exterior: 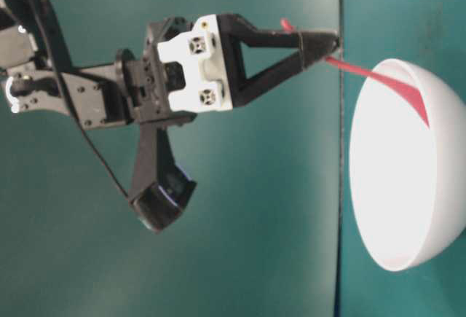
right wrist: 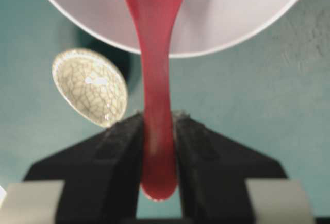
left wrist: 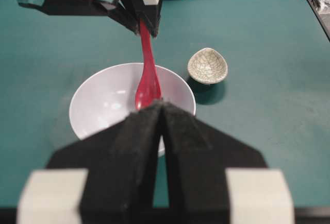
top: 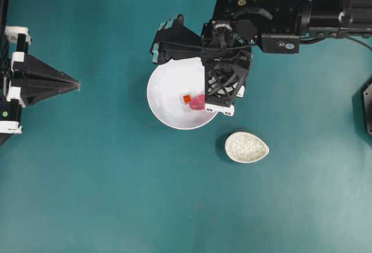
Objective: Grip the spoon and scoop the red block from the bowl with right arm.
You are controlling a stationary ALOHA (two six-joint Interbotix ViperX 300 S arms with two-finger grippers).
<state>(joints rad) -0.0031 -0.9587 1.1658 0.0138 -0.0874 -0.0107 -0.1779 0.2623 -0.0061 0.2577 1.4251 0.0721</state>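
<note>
1. The right arm's gripper [right wrist: 157,147] has its jaws clamped on the handle of the spoon [right wrist: 154,80].
2. The spoon's long axis runs straight out from the jaws, scoop down inside the bowl [top: 168,84].
3. The red block [top: 187,98] sits just beyond the scoop tip.
4. The left gripper [top: 72,83], jaws together, waits well apart.

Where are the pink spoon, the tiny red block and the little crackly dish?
spoon [left wrist: 148,82], left wrist view, on its scoop inside the bowl.
red block [top: 187,98], overhead view, on its top face.
crackly dish [top: 246,147], overhead view, on its inside middle.
</note>
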